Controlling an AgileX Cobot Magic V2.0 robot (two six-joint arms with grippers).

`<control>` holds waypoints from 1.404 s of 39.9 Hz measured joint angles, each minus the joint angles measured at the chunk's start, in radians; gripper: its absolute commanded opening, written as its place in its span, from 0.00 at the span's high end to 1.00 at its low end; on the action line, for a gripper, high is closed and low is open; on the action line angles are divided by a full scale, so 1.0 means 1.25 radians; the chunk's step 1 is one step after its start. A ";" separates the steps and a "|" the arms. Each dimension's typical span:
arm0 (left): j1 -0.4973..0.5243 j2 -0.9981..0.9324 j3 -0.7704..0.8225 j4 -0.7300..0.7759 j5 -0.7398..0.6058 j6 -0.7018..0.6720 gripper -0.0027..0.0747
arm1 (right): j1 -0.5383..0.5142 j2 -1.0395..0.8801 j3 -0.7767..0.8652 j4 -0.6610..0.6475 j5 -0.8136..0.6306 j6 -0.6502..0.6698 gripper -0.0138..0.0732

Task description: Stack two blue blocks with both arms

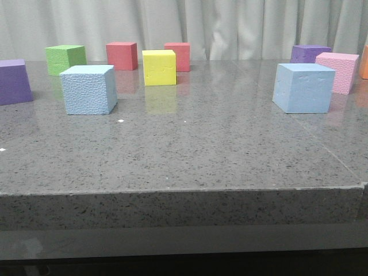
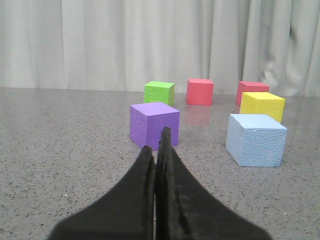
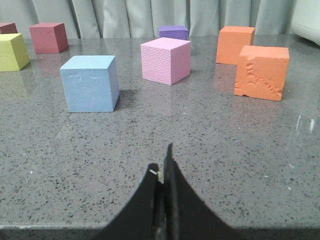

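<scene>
Two pale blue blocks rest apart on the grey stone table (image 1: pixel 190 149). One blue block (image 1: pixel 88 89) stands on the left side and shows in the left wrist view too (image 2: pixel 256 139). The other blue block (image 1: pixel 303 87) stands on the right and appears in the right wrist view (image 3: pixel 90 83). My left gripper (image 2: pixel 157 145) is shut and empty, low over the table, short of a purple cube (image 2: pixel 154 125). My right gripper (image 3: pixel 161 162) is shut and empty near the table's front edge. Neither arm shows in the front view.
Toward the back stand a green cube (image 1: pixel 65 58), two red cubes (image 1: pixel 121 55) (image 1: pixel 179 56) and a yellow cube (image 1: pixel 158 66). A purple cube (image 1: pixel 14 81) sits far left. At right are a pink cube (image 1: pixel 338 71), another purple cube (image 1: pixel 309 53) and orange cubes (image 3: pixel 262 72) (image 3: pixel 234 44).
</scene>
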 measured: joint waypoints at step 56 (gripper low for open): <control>0.000 0.361 -0.548 -0.031 0.376 0.000 0.99 | 0.000 0.356 -0.483 0.000 0.387 0.000 0.92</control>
